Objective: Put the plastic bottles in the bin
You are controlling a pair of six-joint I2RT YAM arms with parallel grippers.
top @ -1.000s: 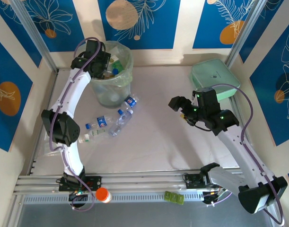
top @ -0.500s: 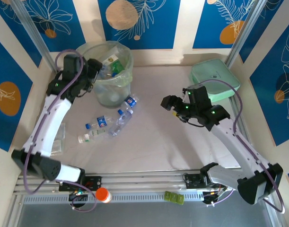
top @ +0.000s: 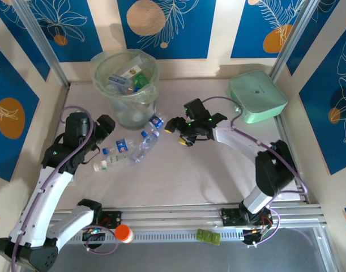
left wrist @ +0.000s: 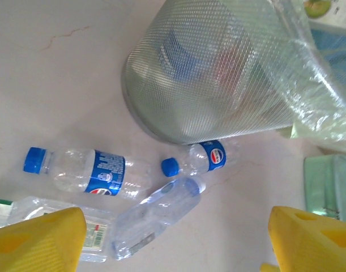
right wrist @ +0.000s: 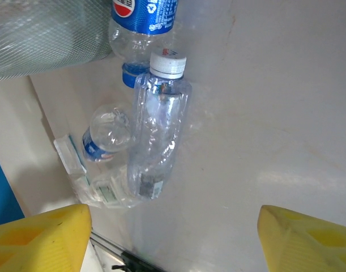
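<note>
Four plastic bottles (top: 145,144) lie on the table (top: 206,170) near the foot of the bin (top: 119,113), one of them just beside its base. More bottles are inside the bin. The left gripper (top: 106,127) hangs over their left side, its fingers wide apart and empty. The right gripper (top: 176,129), just to their right, is also spread and holds nothing.

A lab test cell: aluminium rails (top: 173,215), patterned blue panels (top: 189,42).
</note>
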